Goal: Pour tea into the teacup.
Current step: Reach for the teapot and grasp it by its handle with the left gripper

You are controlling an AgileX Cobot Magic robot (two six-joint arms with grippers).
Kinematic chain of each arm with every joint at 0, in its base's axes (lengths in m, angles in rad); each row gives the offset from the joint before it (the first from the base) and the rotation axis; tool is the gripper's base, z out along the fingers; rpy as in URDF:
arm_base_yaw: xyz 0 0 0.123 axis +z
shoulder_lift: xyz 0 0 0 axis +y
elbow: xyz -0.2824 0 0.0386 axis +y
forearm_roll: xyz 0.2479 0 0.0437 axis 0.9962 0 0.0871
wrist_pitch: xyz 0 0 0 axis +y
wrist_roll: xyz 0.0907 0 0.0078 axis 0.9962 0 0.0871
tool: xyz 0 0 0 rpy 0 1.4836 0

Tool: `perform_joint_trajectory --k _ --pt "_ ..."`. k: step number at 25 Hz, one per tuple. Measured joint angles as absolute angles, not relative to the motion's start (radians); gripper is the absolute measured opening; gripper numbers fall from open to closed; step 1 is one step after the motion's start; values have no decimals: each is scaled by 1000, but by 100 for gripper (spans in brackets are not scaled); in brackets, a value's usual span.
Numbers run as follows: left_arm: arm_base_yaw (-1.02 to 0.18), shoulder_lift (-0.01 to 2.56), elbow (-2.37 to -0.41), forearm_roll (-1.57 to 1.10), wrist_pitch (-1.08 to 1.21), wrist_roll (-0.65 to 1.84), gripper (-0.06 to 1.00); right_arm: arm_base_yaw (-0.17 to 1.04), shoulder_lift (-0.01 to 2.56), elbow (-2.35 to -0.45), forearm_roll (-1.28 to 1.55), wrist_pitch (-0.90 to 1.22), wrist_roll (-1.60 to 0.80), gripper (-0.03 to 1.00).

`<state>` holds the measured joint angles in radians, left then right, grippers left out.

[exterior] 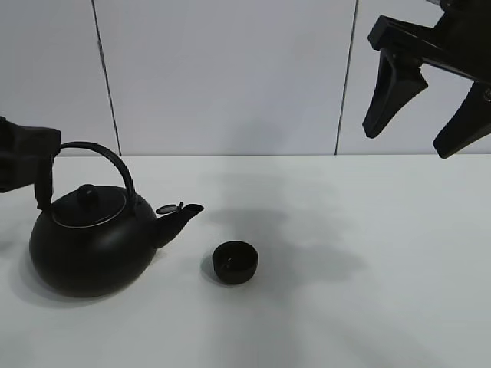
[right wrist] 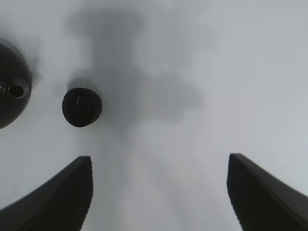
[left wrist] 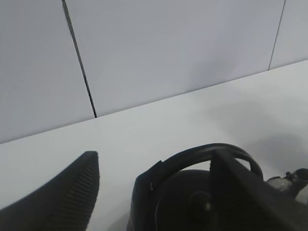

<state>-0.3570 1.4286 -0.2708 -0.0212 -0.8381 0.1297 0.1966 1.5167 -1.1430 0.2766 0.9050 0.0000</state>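
- State of left claw: ribbed black fingers spread wide, straddling one end of the arched handle. A gap shows between one finger and the handle; contact at the other finger cannot be told.
- Large round black metal kettle stands upright on the white table, directly below this claw, lid knob on top.
- Spout points away from the left claw.
- Small round black matte teacup: upright on the table just beyond the spout tip, not touching it, well apart from the left claw.
- State of right claw: spread, holding nothing, raised high. The teacup sits well below it, off toward the kettle.
- Teacup contents: cannot tell.
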Motion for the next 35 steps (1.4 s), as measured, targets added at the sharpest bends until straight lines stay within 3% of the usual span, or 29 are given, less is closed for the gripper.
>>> perform_joint_trajectory --k 16,35 --pt "-357 1712 -272 -67 -1124 190 47 197 1517 -1143 277 902 0 54" --pt "-357 1790 -340 -123 -1140 190 46 197 1517 -1143 277 891 0 54"
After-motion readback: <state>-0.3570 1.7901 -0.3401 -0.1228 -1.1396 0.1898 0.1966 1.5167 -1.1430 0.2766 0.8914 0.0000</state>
